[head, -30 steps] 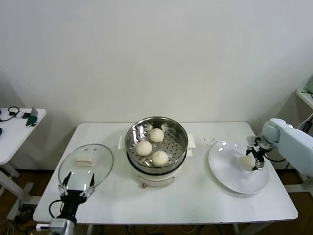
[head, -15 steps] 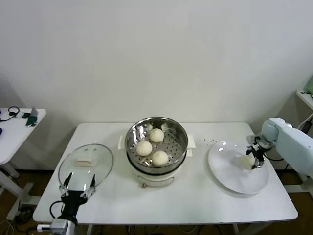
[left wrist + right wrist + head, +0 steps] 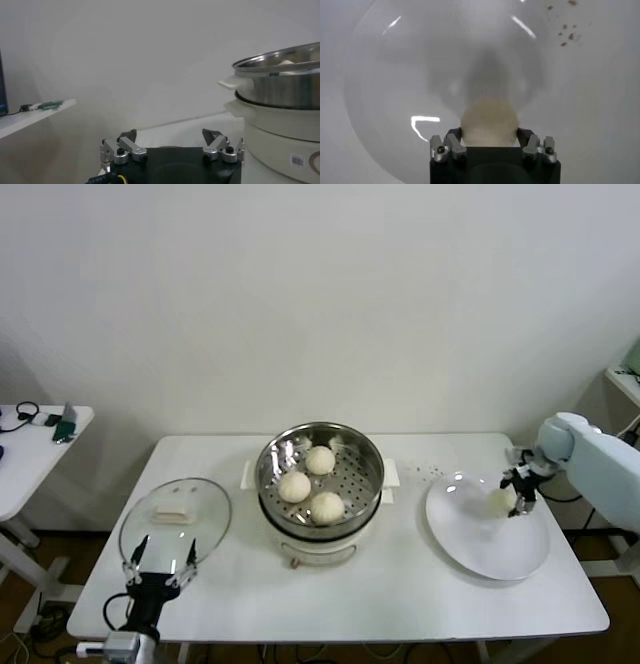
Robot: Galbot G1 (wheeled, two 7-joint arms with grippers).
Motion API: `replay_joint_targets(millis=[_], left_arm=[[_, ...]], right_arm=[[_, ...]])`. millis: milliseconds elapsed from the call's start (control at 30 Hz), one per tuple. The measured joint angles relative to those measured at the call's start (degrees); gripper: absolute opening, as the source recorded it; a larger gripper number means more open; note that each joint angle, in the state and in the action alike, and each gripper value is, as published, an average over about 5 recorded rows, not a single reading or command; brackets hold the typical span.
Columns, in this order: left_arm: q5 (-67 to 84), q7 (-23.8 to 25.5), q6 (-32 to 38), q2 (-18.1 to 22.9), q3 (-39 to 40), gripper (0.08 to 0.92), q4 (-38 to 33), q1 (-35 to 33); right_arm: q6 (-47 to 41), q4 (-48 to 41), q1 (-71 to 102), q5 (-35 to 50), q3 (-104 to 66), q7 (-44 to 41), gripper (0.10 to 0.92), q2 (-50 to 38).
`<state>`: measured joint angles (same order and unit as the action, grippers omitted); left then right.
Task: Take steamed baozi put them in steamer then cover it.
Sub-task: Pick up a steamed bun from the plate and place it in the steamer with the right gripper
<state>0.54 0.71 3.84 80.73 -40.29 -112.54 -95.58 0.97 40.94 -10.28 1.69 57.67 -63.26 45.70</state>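
Observation:
Three steamed baozi point(image 3: 295, 486) lie on the perforated tray of the steamer point(image 3: 372, 484) at the table's middle. My right gripper point(image 3: 512, 496) is shut on a fourth baozi point(image 3: 499, 502) and holds it just over the white plate point(image 3: 487, 549). In the right wrist view the bun point(image 3: 489, 120) fills the gap between the fingers of the right gripper point(image 3: 489, 136). The cover point(image 3: 205, 529) lies flat on the table left of the steamer. My left gripper point(image 3: 158, 562) hovers open at the cover's near edge, empty, as the left wrist view confirms for that gripper point(image 3: 170, 137).
Small dark crumbs point(image 3: 432, 472) dot the table between the steamer and the plate. The steamer's wall point(image 3: 280, 90) rises close beside my left gripper. A side table point(image 3: 30, 449) with cables stands off to the left.
My right gripper closed on the baozi on the plate and raised it a little, drifting toward the plate's far side. The left arm stayed put.

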Motion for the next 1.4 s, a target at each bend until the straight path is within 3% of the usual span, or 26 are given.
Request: replay_joint_targets(millis=[367, 833, 1067, 1400], left_arm=[[0.5, 0.2, 0.6, -0.5, 1.1, 0.823, -1.1, -0.4], [0.6, 0.3, 0.6, -0.5, 4.0, 0.823, -2.3, 0.8], [1.3, 0.4, 0.9, -1.0, 4.3, 0.823, -2.4, 0.7], [2.1, 0.5, 1.1, -1.5, 4.1, 0.823, -2.0, 1.1]], right_arm=[[-6.9, 7.2, -19.5, 21.9, 20.7, 2.2, 0.714, 3.2], [-13.1, 16.7, -38.6, 47.9, 42.0, 6.2, 0.720, 15.1], [-14.8, 19.1, -41.2, 54.9, 46.9, 8.1, 0.721, 21.8], [-16.4, 19.7, -39.1, 57.7, 49.1, 10.3, 0.721, 28.6]])
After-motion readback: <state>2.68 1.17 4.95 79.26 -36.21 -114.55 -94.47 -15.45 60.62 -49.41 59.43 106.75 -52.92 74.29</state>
